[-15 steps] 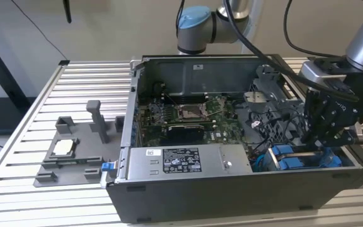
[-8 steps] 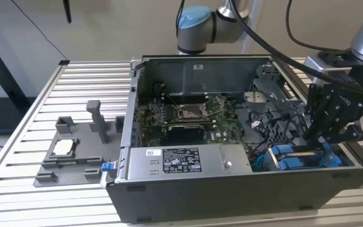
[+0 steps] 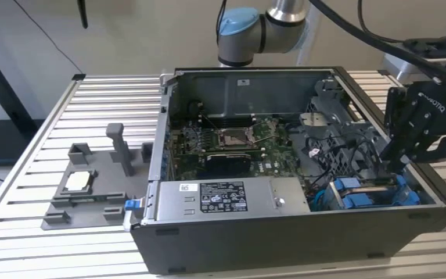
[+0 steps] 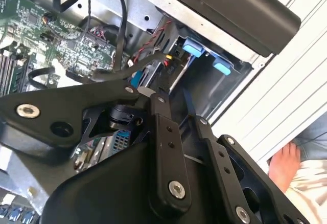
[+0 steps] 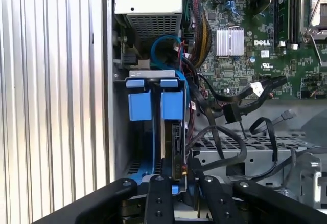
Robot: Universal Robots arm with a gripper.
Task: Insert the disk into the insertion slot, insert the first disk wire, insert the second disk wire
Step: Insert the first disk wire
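Slatted table point(image 5: 51, 106), disk point(image 5: 175, 142) apparently against the pincer point(image 5: 180, 183)

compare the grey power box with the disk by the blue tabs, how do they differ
The power box is far bigger than the disk. The power box lies flat, labelled face up; the disk stands on edge. The power box shows grey metal; the disk sits beside bright blue tabs. Both are inside the open computer case, along its near wall in the exterior view.
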